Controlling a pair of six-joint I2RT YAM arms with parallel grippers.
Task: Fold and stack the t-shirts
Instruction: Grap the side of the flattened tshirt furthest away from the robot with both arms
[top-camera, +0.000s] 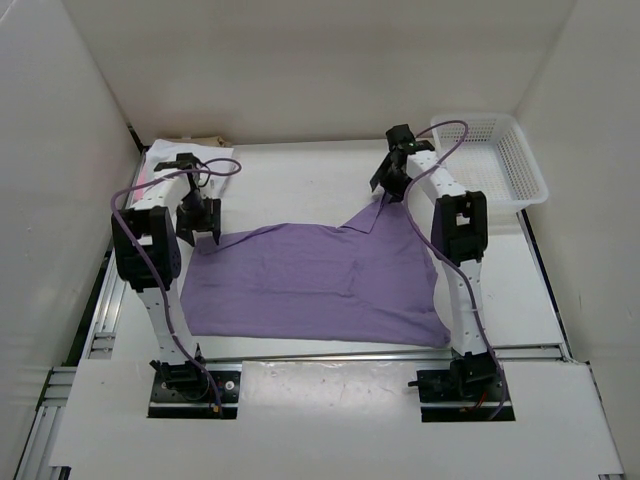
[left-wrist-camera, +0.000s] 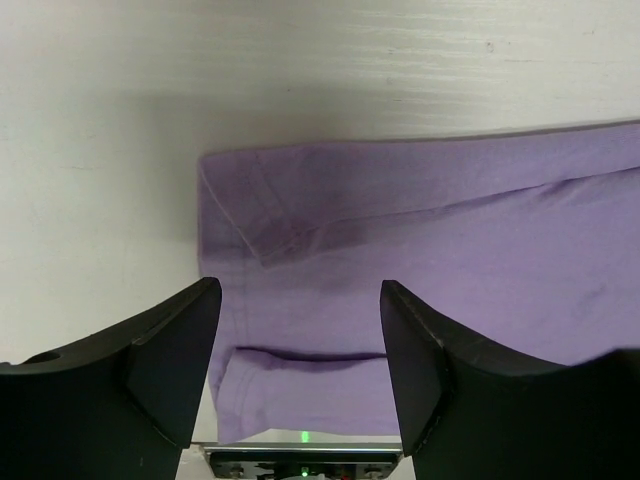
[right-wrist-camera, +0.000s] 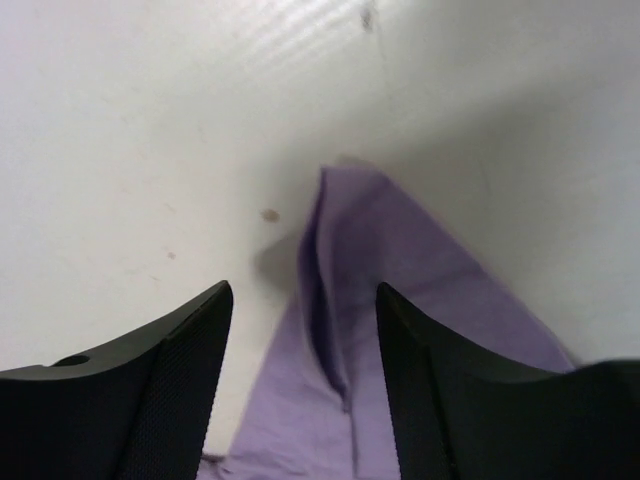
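The lavender shirt (top-camera: 320, 280) is the biggest thing here. It lies spread across the middle of the counter (top-camera: 300, 170) between the two arms, mostly flat, with soft creases and its far right corner drawn up into a point. It looks thin, light and completely limp, so it should drape and sag from wherever it is lifted. It should slide easily over the smooth top, and it is not fragile. The best places to take hold are probably the two far corners, where the cloth is doubled. In the left wrist view a stitched hem and a turned-over edge show at the shirt's (left-wrist-camera: 450, 250) far left corner, and a pinch should bite better there than on a single layer. The left hand (top-camera: 203, 238) hovers over that corner with its jaws spread and nothing between them (left-wrist-camera: 300, 300). The right hand (top-camera: 386, 192) sits above the pointed corner, also spread and empty (right-wrist-camera: 303, 295), with a raised fold of the shirt (right-wrist-camera: 400, 270) running up between the jaws but touching neither. The counter is plain, matte white with a few small marks, and it is closed in by white walls (top-camera: 50, 150) at the sides and back, so wide swings have little room. A white mesh basket (top-camera: 528, 170) stands at the far right corner. A pile of pale shirts (top-camera: 180, 152) rests at the far left corner, just behind the left arm.
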